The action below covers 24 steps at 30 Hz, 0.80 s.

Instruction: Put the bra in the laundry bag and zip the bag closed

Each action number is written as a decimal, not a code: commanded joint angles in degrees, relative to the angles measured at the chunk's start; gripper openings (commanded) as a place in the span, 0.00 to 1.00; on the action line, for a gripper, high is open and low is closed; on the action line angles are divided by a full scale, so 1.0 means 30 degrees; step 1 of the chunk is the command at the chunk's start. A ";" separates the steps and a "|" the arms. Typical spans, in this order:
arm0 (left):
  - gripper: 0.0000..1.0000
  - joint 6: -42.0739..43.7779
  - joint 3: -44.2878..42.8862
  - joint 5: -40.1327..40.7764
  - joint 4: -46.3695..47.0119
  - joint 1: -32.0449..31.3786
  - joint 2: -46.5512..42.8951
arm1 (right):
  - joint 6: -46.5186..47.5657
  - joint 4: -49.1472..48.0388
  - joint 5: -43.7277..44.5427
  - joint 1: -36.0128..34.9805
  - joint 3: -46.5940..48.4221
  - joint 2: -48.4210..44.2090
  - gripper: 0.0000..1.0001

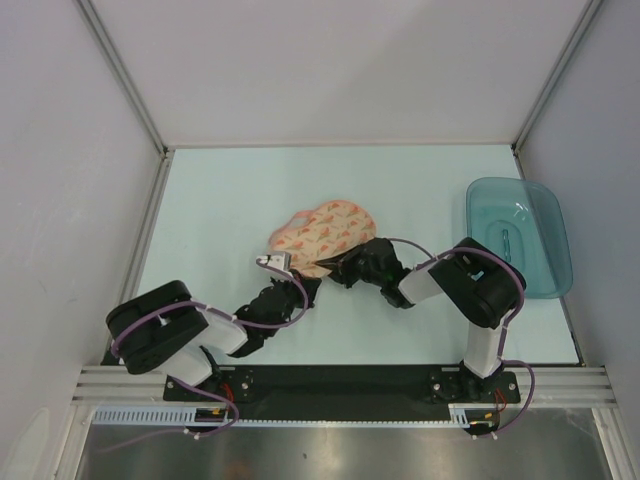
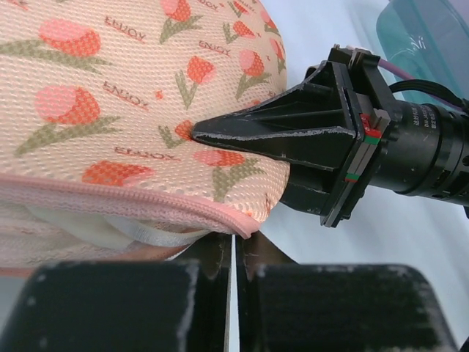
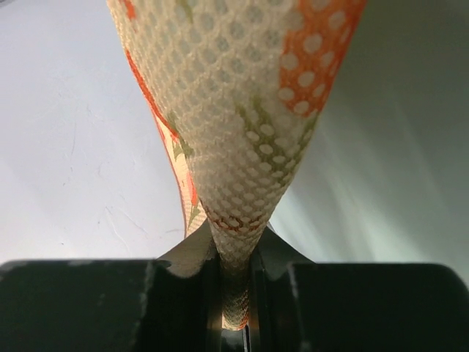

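At the near edge of the laundry bag (image 1: 325, 228) both grippers meet. The right gripper (image 3: 234, 293) is clamped on a fold of the bag's printed mesh shell, with the fabric pinched tight between its fingers. The left gripper (image 2: 234, 253) has its fingers together directly under the corner of the pink zip edging (image 2: 132, 198). I cannot tell whether the zip pull is between them, as only a thin pale sliver shows. The bra (image 2: 66, 220) sits inside the bag. Its white fabric and a strap (image 2: 154, 236) are visible through the gap under the edging, so the seam is unclosed at this corner. Judged step: zipping. To do it well, the right arm should anchor the shell taut against the pull. The left arm should draw the slider along the curved edging, following the lobe and not tugging straight. The strap lies close to the teeth and could snag, so it likely needs tucking in first. The grippers work very near each other on the bag's near side, which is a collision risk. The teal tray (image 1: 490, 200) sits on the table (image 1: 230, 200), well apart to the right of the bag and not in the way.
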<state>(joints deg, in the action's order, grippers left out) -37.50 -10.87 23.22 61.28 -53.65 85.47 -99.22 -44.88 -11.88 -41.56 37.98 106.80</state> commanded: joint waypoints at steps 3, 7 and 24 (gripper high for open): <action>0.00 -0.0420 -0.0155 -0.0328 -0.1116 0.0333 -0.0921 | 0.0435 -0.0423 0.0211 0.0463 -0.0296 -0.0737 0.06; 0.00 -0.0918 0.0605 -0.0534 -0.2024 0.0363 -0.2206 | 0.1576 0.0544 -0.0229 0.1078 -0.0033 -0.1059 0.03; 0.00 -0.0131 0.2541 -0.2462 -0.7683 0.0451 -0.8335 | 1.1258 0.7628 -0.5176 0.5355 0.3707 -0.1180 0.06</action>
<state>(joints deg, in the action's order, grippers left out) -41.50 -4.49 19.09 42.17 -53.04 61.56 -79.88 -28.47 -24.73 -30.48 40.95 102.21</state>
